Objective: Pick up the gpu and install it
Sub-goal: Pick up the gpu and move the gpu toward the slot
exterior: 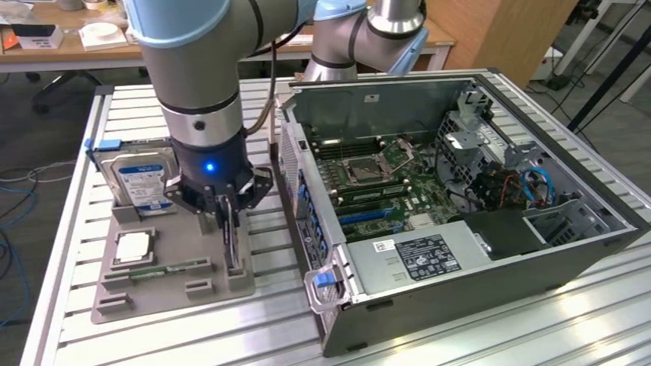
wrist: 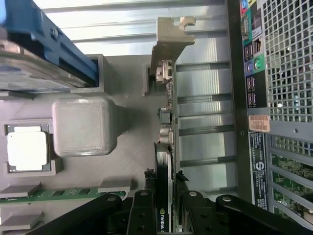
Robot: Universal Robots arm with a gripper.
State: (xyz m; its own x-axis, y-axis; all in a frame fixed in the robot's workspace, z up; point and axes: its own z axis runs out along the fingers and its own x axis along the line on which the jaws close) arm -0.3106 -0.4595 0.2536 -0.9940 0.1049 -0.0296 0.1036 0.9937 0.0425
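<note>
Gpu (exterior: 233, 248) card stands on its long edge in a slot of the grey parts tray (exterior: 152, 297), on the side of the tray nearest the open computer case (exterior: 379, 99). The gripper (exterior: 226, 219) is down over it, clenched on the card's upper edge. In the wrist view the card (wrist: 165, 147) runs edge-on between the 2 black fingers (wrist: 143, 210), which press it from both sides, and the gripper (wrist: 165, 180) sits toward the end away from the pale metal bracket (wrist: 168, 41). The card's lower edge looks seated in the tray (whether it has lifted at all cannot be told).

On the same tray, a silver hard drive (exterior: 140, 179) with a blue-white label stands at the far end, a square processor chip (exterior: 133, 248) lies in its pocket, and a narrow green memory stick (exterior: 168, 270) lies near it. The case lies on its side on the slatted metal table (exterior: 569, 328), at the exterior view's right of the tray, with its motherboard (exterior: 376, 179) exposed.
</note>
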